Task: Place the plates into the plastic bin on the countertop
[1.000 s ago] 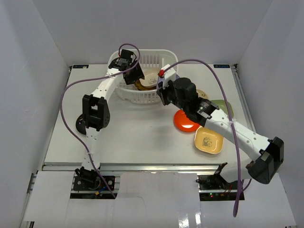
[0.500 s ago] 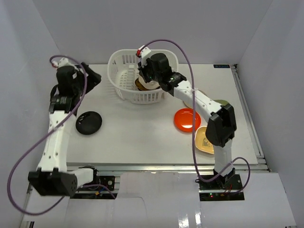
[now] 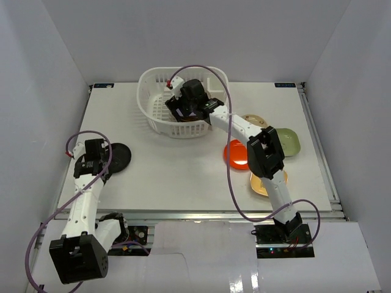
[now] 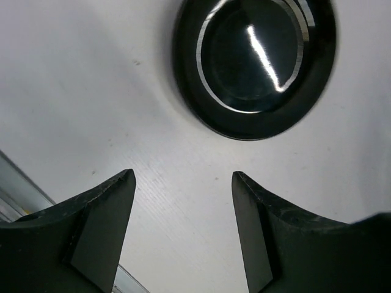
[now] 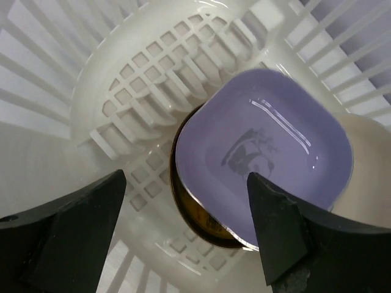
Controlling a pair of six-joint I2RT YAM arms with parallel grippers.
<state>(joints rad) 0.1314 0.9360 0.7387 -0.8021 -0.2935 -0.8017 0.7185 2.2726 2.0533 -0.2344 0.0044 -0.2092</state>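
Observation:
Inside the white plastic bin [image 3: 151,81] a purple rounded-square plate [image 5: 269,152] lies free on a brown round plate [image 5: 194,223], with a cream plate [image 5: 366,159] beside them. My right gripper [image 5: 186,178] hangs open above them, over the bin [image 5: 122,104]; the top view shows the right gripper [image 3: 184,110] over its middle. A black round plate [image 4: 253,64] sits on the countertop [image 3: 171,177] at the left. My left gripper [image 4: 182,176] is open just short of that black plate [image 3: 120,157], with only bare table between its fingers.
On the right side of the table lie an orange plate [image 3: 234,154], a yellow rounded-square plate [image 3: 258,184], a pale green plate [image 3: 288,141] and a beige round plate [image 3: 253,119]. The right arm stretches over the orange and yellow ones. A metal rail [image 3: 183,213] runs along the near edge.
My right gripper carried the purple plate over the bin, opened, and the plate now lies in it. My left arm swung from the bin out to the left, down to the black plate.

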